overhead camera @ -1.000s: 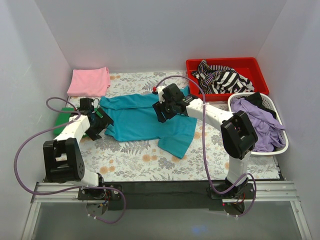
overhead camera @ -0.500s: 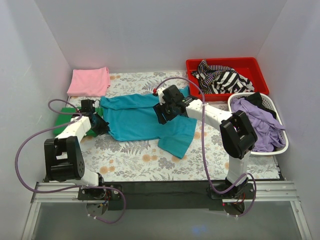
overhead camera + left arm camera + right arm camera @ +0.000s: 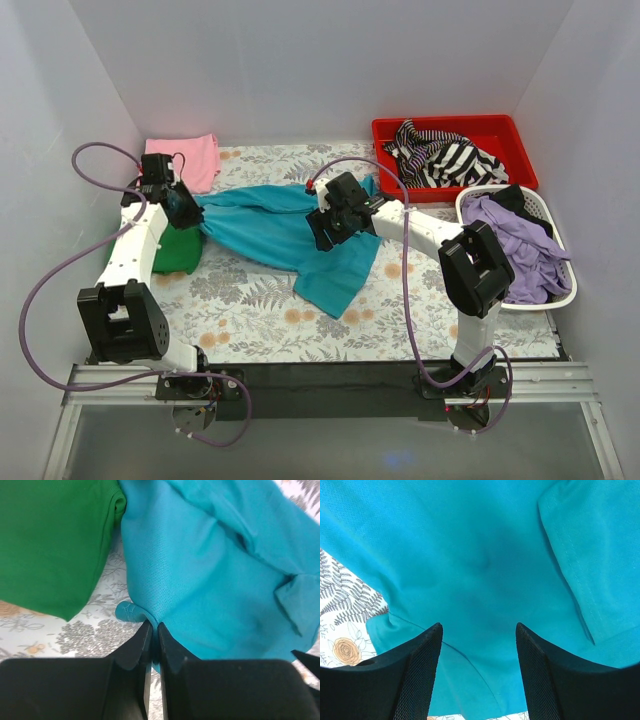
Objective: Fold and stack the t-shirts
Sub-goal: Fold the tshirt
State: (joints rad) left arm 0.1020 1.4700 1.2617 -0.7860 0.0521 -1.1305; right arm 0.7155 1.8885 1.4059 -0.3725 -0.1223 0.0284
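Now the left gripper (image 3: pixel 154 627), pinching the teal t-shirt (image 3: pixel 262 226), is pulling it taut (readying a fold) beneath the partly open right gripper (image 3: pixel 479 626).

- The worktop (image 3: pixel 250 320) carries a white cover printed with grey ferns and orange flowers.
- A red bin (image 3: pixel 500 124) sits at the far right corner, and a black-and-white striped garment (image 3: pixel 445 160) lies crumpled in it.
- A white lattice basket (image 3: pixel 545 205) stands just near of the bin, against the right wall. It is heaped with purple cloth (image 3: pixel 515 240), with black cloth (image 3: pixel 520 197) at its far end.
- Plain white walls (image 3: pixel 300 70) close in the left, far and right sides.
- A black strip (image 3: pixel 330 375) runs along the near edge.
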